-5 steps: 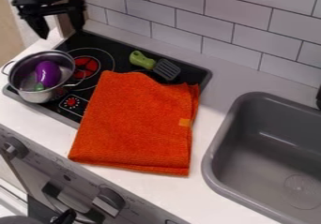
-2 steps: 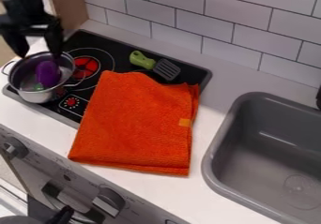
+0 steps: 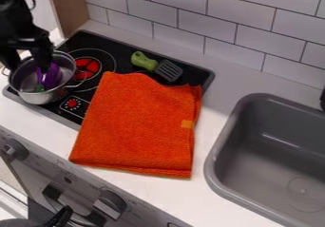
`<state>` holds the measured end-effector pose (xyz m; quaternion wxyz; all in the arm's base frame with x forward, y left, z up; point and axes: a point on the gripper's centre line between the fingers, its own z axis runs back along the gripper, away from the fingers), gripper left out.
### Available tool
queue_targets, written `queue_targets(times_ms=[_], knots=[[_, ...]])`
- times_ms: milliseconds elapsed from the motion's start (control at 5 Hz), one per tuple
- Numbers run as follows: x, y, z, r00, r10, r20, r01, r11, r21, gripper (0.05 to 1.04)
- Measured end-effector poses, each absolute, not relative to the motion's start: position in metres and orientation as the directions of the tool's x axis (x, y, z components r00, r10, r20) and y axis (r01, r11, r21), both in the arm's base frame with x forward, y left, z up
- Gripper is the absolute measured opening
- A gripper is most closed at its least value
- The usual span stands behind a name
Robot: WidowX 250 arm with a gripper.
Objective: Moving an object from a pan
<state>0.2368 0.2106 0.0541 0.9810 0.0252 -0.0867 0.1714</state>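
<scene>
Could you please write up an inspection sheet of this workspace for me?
Surface: white counter with a black stovetop and a grey sink set in.
Job's things: metal pot at the stovetop's left end, purple eggplant inside it.
Clutter: folded orange towel overlapping the stovetop and counter; green-handled spatula behind it.
Gripper: over the pot, fingers spread, one by the eggplant; contact cannot be told.
Cables: thin dark loop beside the arm, possibly a cable.
Surroundings: tiled wall behind, wooden panel at left.
</scene>
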Motion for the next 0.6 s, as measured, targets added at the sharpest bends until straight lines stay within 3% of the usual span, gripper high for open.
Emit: queue_targets(times_ms=[200,600], knots=[[0.2343,0.2041,0.0468,0.936,0.310,0.165,-0.320,0.946,0.042,0.985],[0.2368,0.2005,0.0422,0.931,0.319,0.179,-0.335,0.940,0.066,0.985]])
